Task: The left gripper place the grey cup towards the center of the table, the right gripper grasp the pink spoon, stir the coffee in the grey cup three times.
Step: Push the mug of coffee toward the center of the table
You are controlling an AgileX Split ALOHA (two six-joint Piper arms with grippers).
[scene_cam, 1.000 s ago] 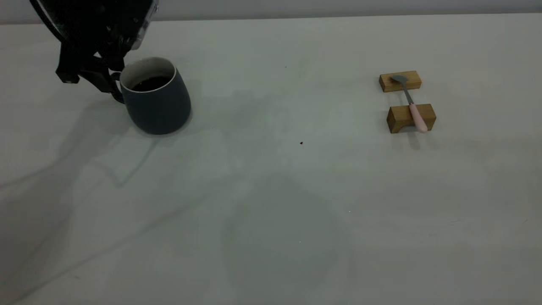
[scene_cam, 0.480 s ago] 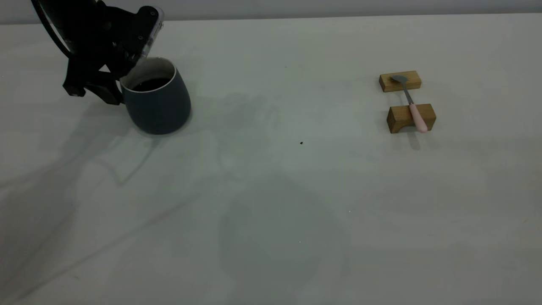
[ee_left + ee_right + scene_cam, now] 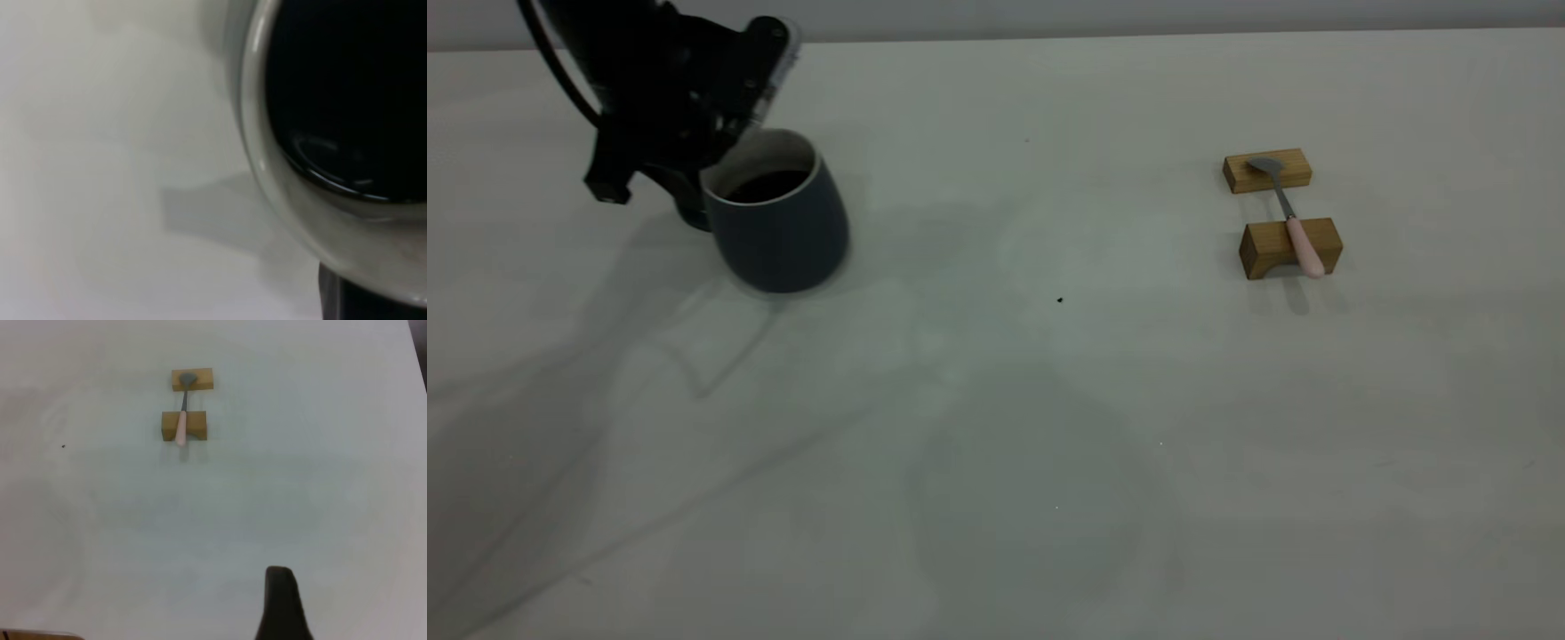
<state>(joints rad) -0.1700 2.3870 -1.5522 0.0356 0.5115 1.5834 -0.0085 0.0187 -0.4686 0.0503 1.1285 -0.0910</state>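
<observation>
The left claw [image 3: 685, 191] grips the cup [image 3: 780, 222] by its handle side at the bench's [image 3: 996, 427] far left, so slide it centreward level and slow, lest coffee [image 3: 769, 185] slop; the spoon [image 3: 1291, 220] [image 3: 1285, 209] waits on blocks.
</observation>
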